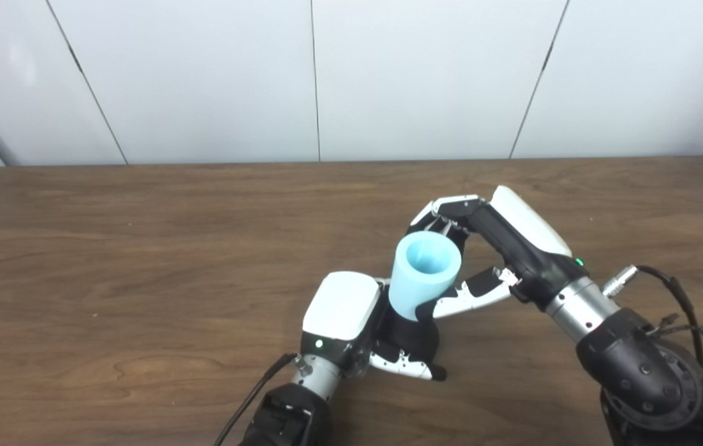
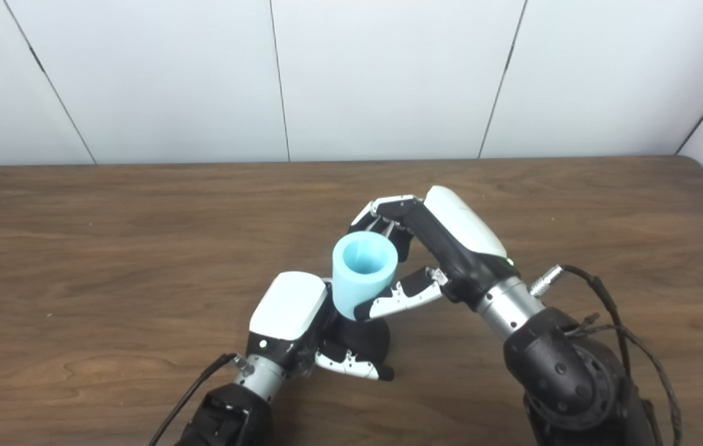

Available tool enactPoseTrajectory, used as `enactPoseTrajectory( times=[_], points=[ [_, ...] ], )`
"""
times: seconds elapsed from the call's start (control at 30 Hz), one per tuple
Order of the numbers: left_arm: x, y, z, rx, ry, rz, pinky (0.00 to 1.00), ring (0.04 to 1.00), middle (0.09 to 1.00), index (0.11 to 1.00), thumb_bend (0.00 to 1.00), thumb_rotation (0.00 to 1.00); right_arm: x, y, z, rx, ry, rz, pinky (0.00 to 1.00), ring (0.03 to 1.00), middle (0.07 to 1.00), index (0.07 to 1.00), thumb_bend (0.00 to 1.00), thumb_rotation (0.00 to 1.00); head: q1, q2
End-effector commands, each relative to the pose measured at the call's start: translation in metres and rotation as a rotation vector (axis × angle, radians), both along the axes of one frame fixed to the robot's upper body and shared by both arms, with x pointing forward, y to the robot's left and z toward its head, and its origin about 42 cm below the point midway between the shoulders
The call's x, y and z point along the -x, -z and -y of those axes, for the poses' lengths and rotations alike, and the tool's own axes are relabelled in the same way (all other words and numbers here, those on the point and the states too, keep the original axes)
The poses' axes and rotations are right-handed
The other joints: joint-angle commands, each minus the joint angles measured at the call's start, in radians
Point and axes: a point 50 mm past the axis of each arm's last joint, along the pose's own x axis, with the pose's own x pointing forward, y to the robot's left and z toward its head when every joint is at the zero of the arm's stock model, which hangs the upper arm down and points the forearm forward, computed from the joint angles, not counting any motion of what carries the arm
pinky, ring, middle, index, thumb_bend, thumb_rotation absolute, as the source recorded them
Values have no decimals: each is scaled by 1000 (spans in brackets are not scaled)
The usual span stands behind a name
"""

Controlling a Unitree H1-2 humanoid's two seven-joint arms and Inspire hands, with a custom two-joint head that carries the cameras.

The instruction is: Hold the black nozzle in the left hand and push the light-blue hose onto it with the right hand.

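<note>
Just below the middle of the frame, the left hand (image 1: 351,316) is wrapped around the black nozzle (image 1: 413,337), low over the brown table (image 1: 140,260). The right hand (image 1: 487,248) reaches in from the lower right, its fingers and thumb closed around the light-blue hose (image 1: 422,272). The hose stands nearly upright on top of the nozzle. Its open end points up, and the inside looks hollow.

Surface (image 1: 140,260): dark brown wood-grain top with rounded far corners, set against a white panelled wall; black nozzle (image 1: 410,337) standing low near the front centre, whether touching it cannot be told.
</note>
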Motion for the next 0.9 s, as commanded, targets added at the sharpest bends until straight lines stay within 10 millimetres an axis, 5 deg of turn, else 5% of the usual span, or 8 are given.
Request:
enactPoseTrajectory(
  times=[0.0, 0.63, 0.77, 0.87],
  points=[
    [24, 39, 0, -95, 50, -186, 279, 367, 476, 484, 527, 0, 0, -14, 1, 24, -1, 58, 354, 386, 502, 512, 498, 0, 0, 2],
    [27, 37, -1, -101, 50, -187, 283, 370, 419, 484, 525, 0, 0, -6, -7, 83, -15, -41, 310, 376, 501, 523, 493, 0, 7, 13],
    [27, 37, 0, -96, 50, -191, 281, 369, 471, 483, 526, 0, 2, -5, -6, 69, -10, -48, 315, 399, 514, 520, 496, 0, 9, 15],
    [27, 37, 0, -94, 51, -200, 282, 369, 476, 484, 526, 0, 5, -6, -5, 53, -3, -44, 433, 400, 501, 553, 509, 0, 8, 15]
  ],
)
